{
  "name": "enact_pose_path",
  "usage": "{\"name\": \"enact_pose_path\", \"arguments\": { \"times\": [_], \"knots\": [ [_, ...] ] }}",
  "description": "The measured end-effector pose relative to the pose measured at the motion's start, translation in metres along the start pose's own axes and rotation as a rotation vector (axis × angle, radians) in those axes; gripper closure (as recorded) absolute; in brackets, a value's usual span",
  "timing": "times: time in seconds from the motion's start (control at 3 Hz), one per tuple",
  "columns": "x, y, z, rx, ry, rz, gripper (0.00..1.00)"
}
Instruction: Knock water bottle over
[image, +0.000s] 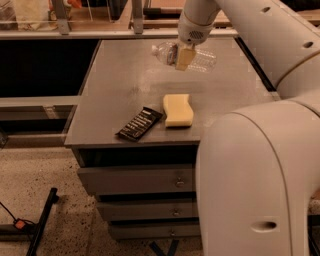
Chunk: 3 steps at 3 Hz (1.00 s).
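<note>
Gripping: my gripper (183, 56) is clamped on the water bottle (202, 59) at mid-body.
Axis: sideways, cap toward 9 o'clock, base toward 3.
Place: over the table's (115, 95) far end.
Hidden: bottle's middle, behind my finger.

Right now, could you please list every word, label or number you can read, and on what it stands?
No text is readable.
On the black packet: white markings, too blurred to read.
On the water bottle, held in the gripper over the table: label too blurred to read.
</note>
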<state>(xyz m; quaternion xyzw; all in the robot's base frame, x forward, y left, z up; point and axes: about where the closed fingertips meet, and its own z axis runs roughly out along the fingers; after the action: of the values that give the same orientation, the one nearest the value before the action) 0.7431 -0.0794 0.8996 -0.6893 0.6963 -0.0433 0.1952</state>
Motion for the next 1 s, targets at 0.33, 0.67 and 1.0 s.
{"name": "enact_pose_path", "arguments": {
  "times": [0.33, 0.67, 1.0],
  "knots": [
    [0.01, 0.018, 0.009, -0.105, 0.094, -0.006, 0.84],
    [0.009, 0.028, 0.02, -0.164, 0.106, 0.011, 0.6],
    [0.008, 0.025, 0.023, -0.155, 0.102, 0.01, 0.37]
  ]
}}
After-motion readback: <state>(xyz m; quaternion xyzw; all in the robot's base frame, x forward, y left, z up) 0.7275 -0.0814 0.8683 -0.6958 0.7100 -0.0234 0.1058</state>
